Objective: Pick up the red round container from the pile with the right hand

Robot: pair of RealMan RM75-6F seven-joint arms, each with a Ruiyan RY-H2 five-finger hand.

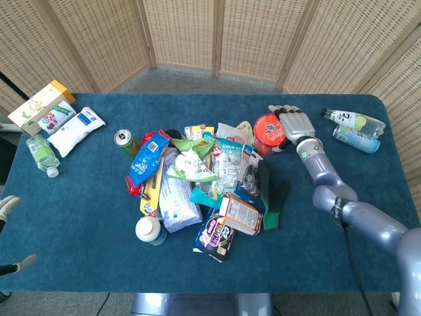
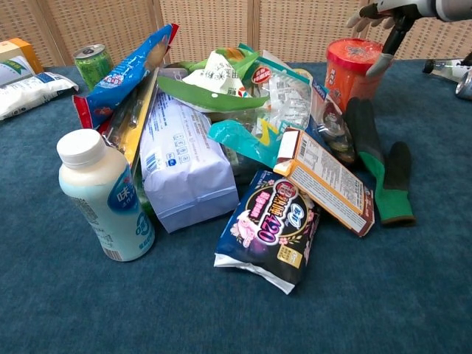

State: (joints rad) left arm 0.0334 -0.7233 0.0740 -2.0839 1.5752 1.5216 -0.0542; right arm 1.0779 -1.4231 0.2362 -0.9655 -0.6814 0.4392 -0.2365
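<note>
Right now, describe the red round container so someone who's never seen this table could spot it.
Find the pile in the middle of the blue table; at its far right edge, by the right robot hand, stands the red round container. It is the only red tub with a flat round lid.

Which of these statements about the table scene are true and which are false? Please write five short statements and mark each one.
1. The right robot hand is at the red round container, with fingers spread around its top. True.
2. The red round container lies on its side. False: it stands upright at the pile's right edge.
3. The green can stands at the left side of the pile. True.
4. The white bottle has no cap. False: a white cap closes it.
5. The black and green glove lies on top of the red round container. False: it lies on the table beside it.
</note>
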